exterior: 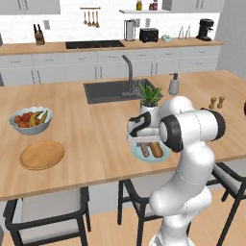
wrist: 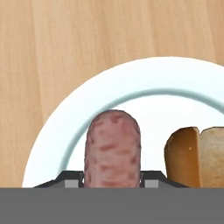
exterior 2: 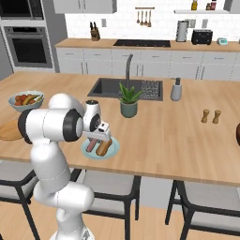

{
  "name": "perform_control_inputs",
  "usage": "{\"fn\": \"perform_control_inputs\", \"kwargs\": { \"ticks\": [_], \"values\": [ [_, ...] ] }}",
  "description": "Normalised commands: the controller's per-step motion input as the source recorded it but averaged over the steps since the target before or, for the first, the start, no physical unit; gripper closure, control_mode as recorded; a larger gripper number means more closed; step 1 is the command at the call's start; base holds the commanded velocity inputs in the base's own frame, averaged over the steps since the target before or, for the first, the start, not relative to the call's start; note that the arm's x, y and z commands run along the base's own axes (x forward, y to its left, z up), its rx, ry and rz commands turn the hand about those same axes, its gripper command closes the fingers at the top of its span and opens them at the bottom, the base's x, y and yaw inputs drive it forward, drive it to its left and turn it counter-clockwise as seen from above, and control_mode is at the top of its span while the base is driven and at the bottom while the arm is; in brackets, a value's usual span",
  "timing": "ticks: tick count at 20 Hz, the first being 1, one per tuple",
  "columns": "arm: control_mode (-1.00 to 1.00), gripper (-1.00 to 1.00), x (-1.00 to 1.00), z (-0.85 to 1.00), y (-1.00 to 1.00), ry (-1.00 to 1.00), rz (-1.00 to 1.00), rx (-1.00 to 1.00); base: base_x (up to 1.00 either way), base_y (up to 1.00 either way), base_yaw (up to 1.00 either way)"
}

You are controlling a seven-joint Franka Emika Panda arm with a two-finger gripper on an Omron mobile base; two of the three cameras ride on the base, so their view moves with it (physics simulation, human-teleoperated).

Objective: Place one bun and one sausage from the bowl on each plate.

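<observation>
My gripper (wrist: 113,181) is shut on a pinkish-brown sausage (wrist: 113,148), which sticks out from between the fingertips (wrist: 72,179). It hangs low over the pale blue-green plate (wrist: 87,94); I cannot tell whether the sausage touches the plate. A golden-tan bun (wrist: 197,155) lies on the plate right beside it. From the base, the gripper (exterior: 143,139) (exterior 2: 96,137) points down at this plate (exterior: 163,156) (exterior 2: 114,149) near the island's front edge, with the sausage (exterior: 144,150) (exterior 2: 92,144) and bun (exterior: 156,150) (exterior 2: 104,147) side by side. The tan-orange plate (exterior: 42,154) lies bare at the left. A dark sliver of the bowl (exterior 2: 237,133) shows at the far right.
A pale fruit bowl (exterior: 30,120) stands behind the tan plate. A potted plant (exterior: 150,98), the sink (exterior: 113,90) with its faucet and a soap dispenser (exterior: 173,84) lie beyond the gripper. Salt and pepper shakers (exterior: 216,102) stand to the right. Stools sit under the front edge.
</observation>
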Motion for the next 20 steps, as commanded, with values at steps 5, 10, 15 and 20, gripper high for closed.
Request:
{"fn": "perform_control_inputs", "kwargs": {
  "ticks": [5, 10, 15, 20],
  "values": [
    [-1.0, -1.0, 0.0, 0.0, 0.0, 0.0, 0.0, 0.0, 0.0, 0.0, 0.0],
    [-1.0, -1.0, 0.0, 0.0, 0.0, 0.0, 0.0, 0.0, 0.0, 0.0, 0.0],
    [-1.0, -1.0, -0.02, 0.14, 0.0, 0.0, 0.0, 0.0, 0.0, 0.0, 0.0],
    [-1.0, -1.0, -0.26, 0.72, 0.0, -0.01, 0.0, 0.0, 0.0, 0.0, 0.0]
  ]
}}
